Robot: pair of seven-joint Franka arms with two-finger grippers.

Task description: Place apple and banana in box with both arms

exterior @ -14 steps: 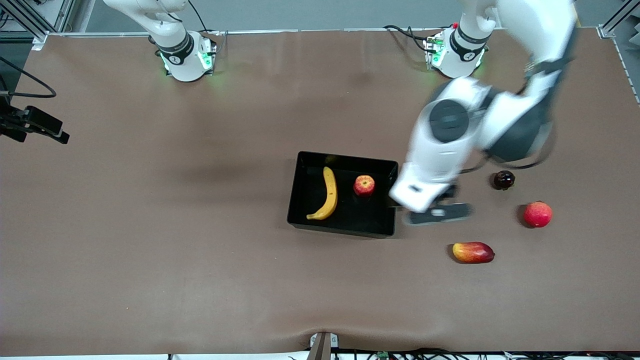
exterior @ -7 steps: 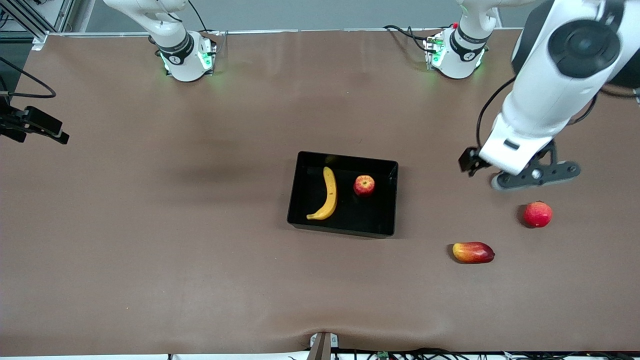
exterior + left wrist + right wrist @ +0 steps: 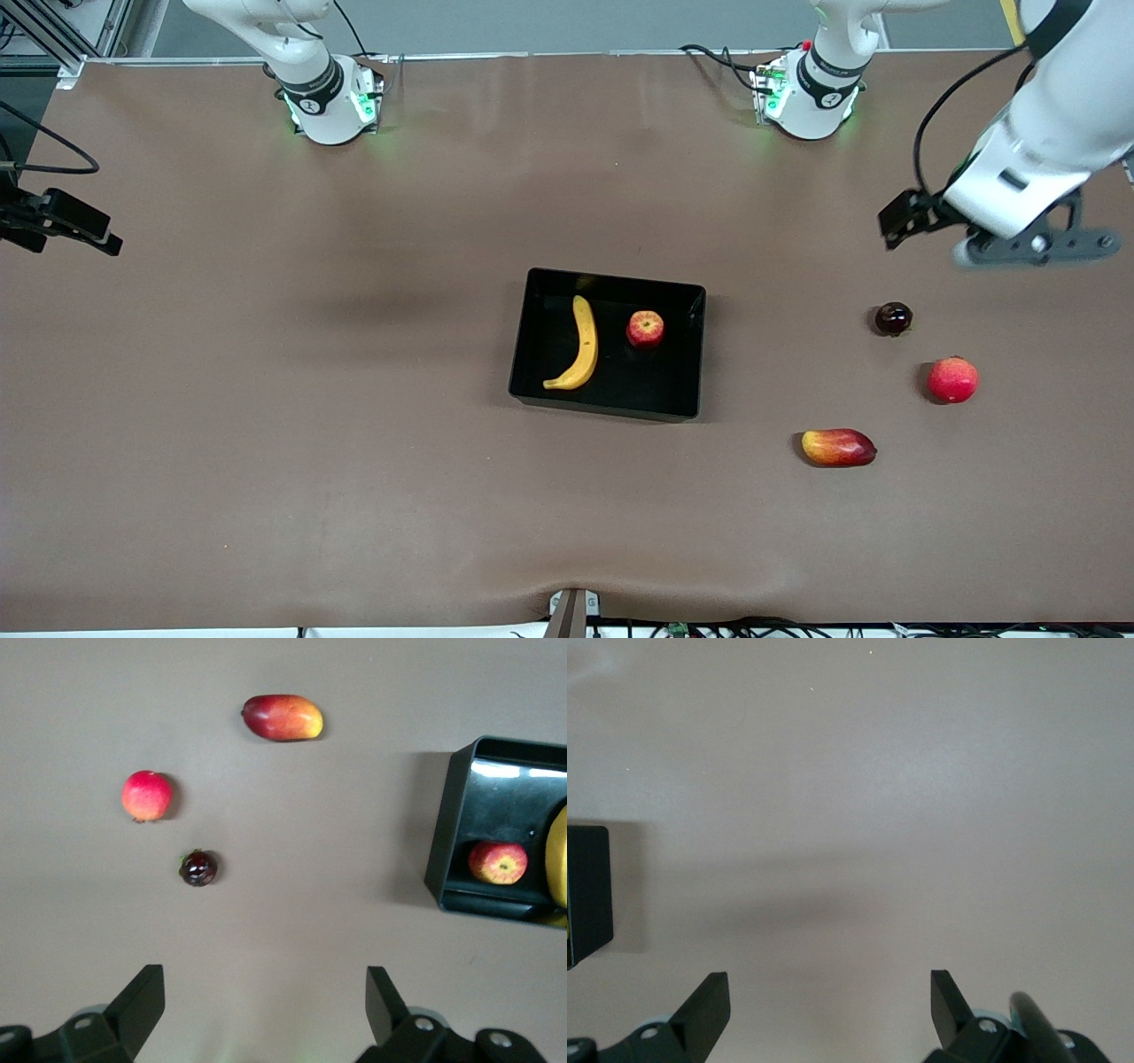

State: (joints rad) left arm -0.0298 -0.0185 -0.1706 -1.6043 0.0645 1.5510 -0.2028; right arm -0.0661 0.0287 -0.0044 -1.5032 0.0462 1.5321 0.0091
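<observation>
Apple (image 3: 645, 329): in the box (image 3: 532, 330) at 3 o'clock of the banana (image 3: 578, 344); I judge placing done.
Left gripper (image 3: 266, 1010): wide, empty, over bare surface (image 3: 354, 487).
Right gripper (image 3: 830, 1005): wide, empty; that arm waits.

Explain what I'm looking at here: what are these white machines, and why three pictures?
Two robot arms stand at a table. One picture looks down from across it; the other two come from cameras on each arm's wrist. The banana and apple lie in the black box. A mango, a red-pink fruit and a small dark fruit lie on the table toward the left arm's end. The left claw is open and empty above the table there; the right claw is open and empty over bare table.
</observation>
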